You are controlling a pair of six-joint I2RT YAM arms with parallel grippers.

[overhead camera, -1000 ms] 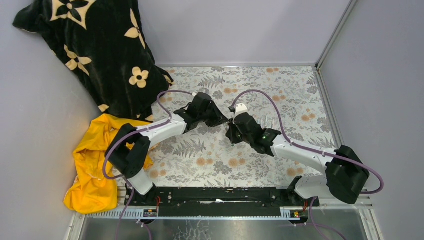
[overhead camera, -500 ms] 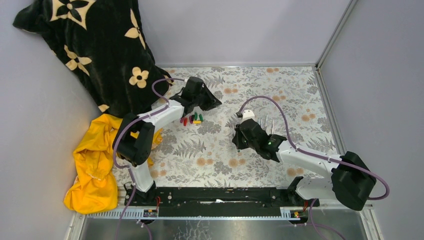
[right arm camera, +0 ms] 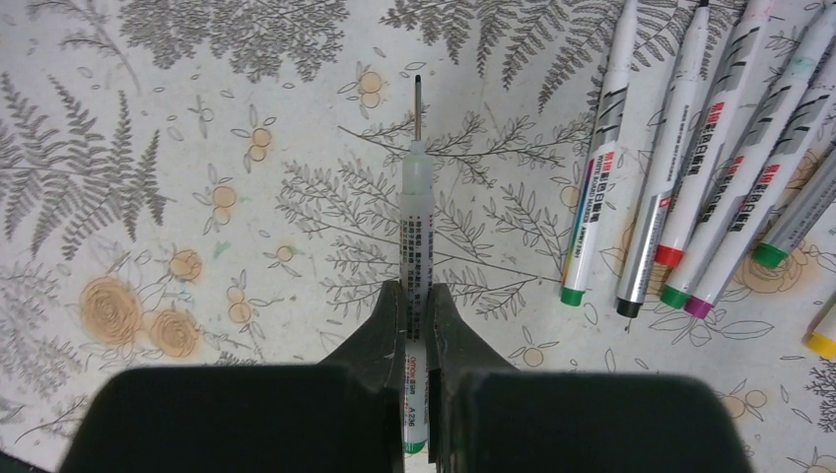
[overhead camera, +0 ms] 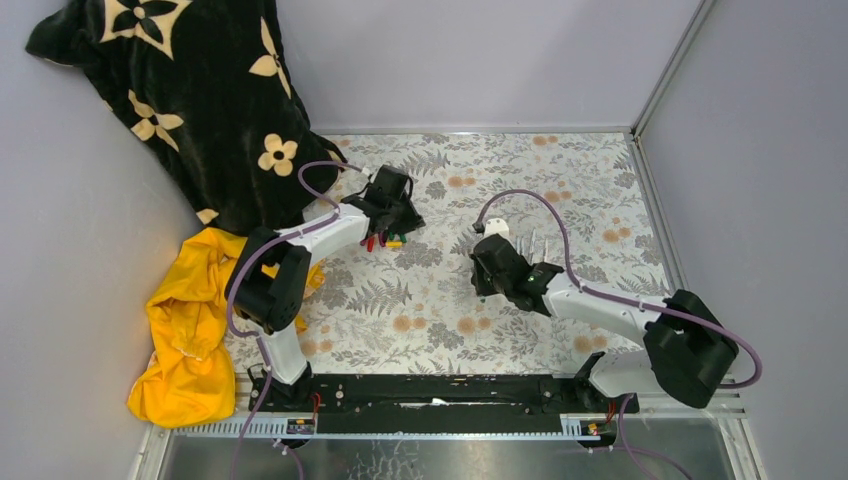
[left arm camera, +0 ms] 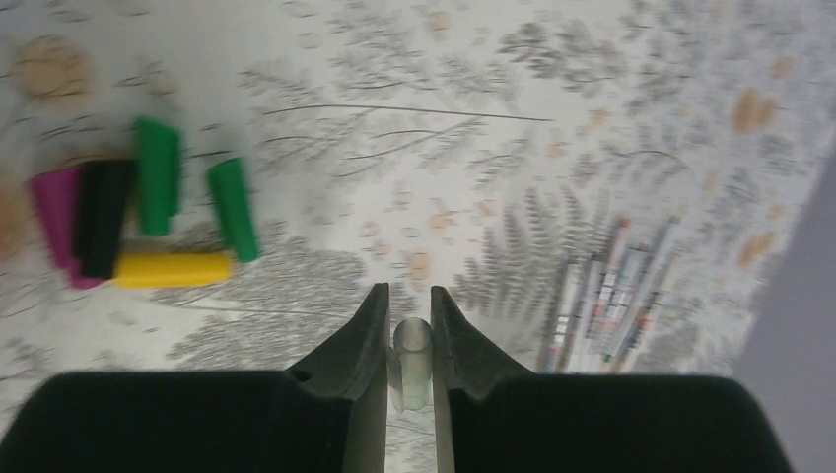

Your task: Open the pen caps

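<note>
Status: one pen is split, one half in each arm.

Left gripper (left arm camera: 407,298) is clenched on a pale translucent cap (left arm camera: 412,357), which lies lengthways between the jaws with its open end pointing out. In the top view this arm hangs over the cap pile (left arm camera: 158,177) on the left of the floral table cover (overhead camera: 430,310). The pile holds a magenta cap (left arm camera: 57,202), a black cap (left arm camera: 104,212), two green ones and a yellow cap (left arm camera: 173,268), lying loose and mostly touching. I read this as the drop point: caps go left, well apart from the barrels, so nothing gets recapped or knocked.

Right gripper (right arm camera: 415,296) is gripping the uncapped pen (right arm camera: 416,197) near its rear end, barrel in line with the fingers and the fine tip bare and pointing away. Gripping that far back leaves the front end clear for the other arm to pull on. The row of pens (right arm camera: 603,138) lies just to its right, roughly parallel. The one front end I can see there is bare; the rest are cut off by the frame.

Judgement: release the cap beside the pile, then lay the pen by the row. The left wrist view is blurred, and the round cap may roll.
</note>
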